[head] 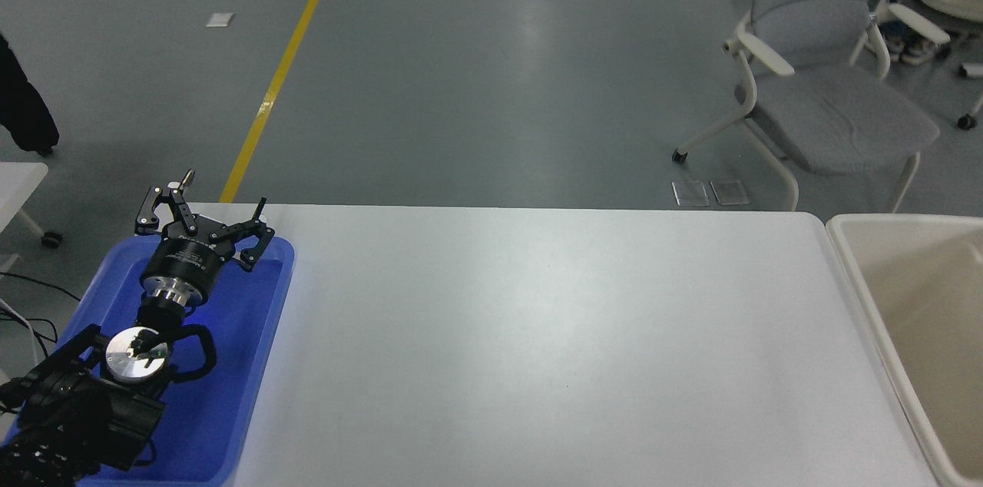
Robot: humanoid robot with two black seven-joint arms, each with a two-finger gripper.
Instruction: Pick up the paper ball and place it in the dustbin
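The cream-white dustbin (868, 287) stands at the table's right end, its beige inner walls showing and cut off by the picture's right edge. The paper ball is out of view. My right arm and gripper are out of view. My left gripper (201, 216) is parked open at the lower left, above the far end of the blue tray (253, 364).
The white table (553, 349) spans the middle. A grey chair with white arms (829, 87) stands on the floor beyond the table's far right corner. A yellow floor line (284, 64) runs at the upper left. A dark shape (23, 110) is at the left edge.
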